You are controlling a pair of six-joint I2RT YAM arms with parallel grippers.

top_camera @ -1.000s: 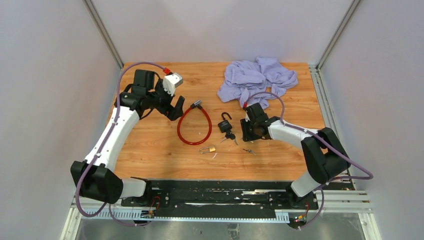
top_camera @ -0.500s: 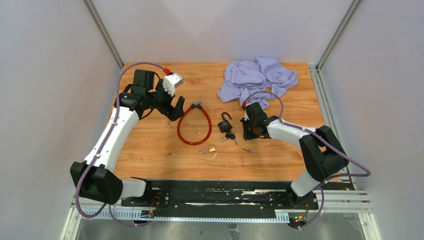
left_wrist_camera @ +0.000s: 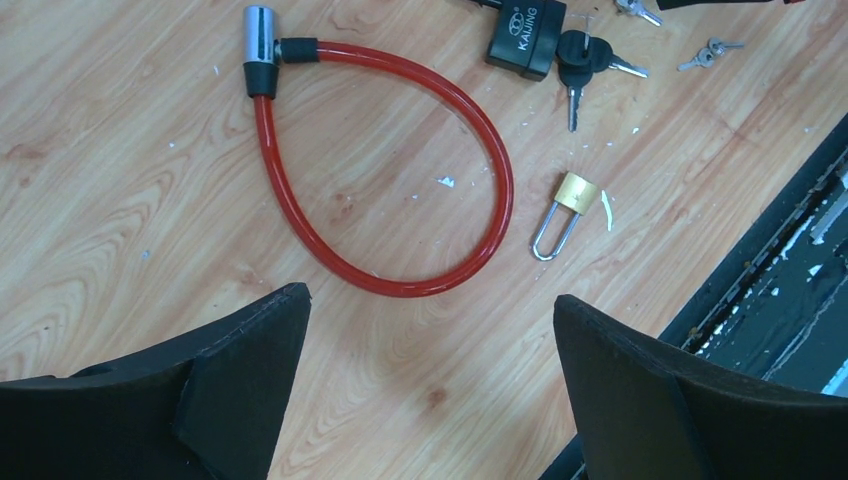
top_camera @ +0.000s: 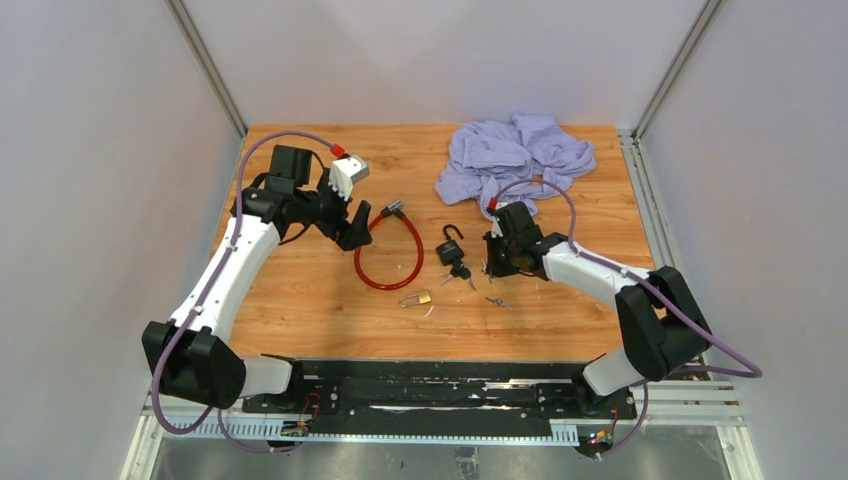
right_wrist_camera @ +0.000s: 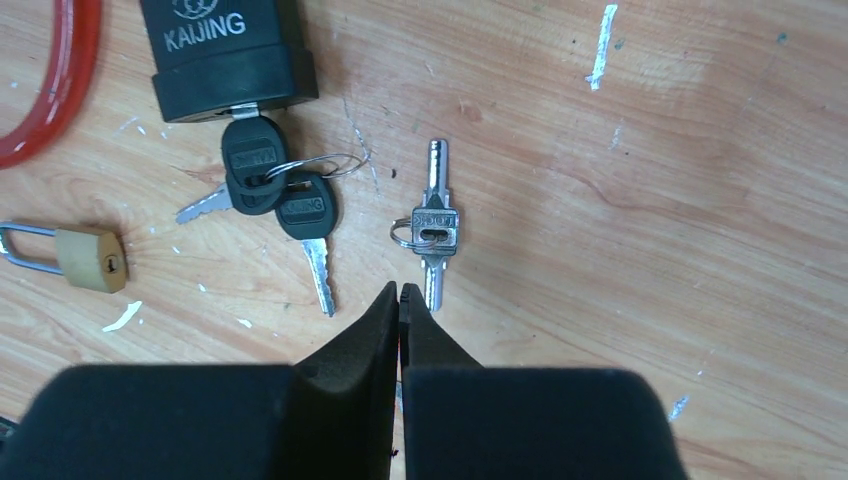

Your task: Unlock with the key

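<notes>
The right gripper has its jaws pressed together with nothing seen between them. Its tips sit just beside the near blade of the silver keys, judged a line-up before picking. The keys lie flat on the table near the black padlock, long axis running straight away from the gripper, the far blade pointing away. The left gripper, jaws spread wide and empty, hangs over the red cable lock, apparently in reserve to steady a lock.
</notes>
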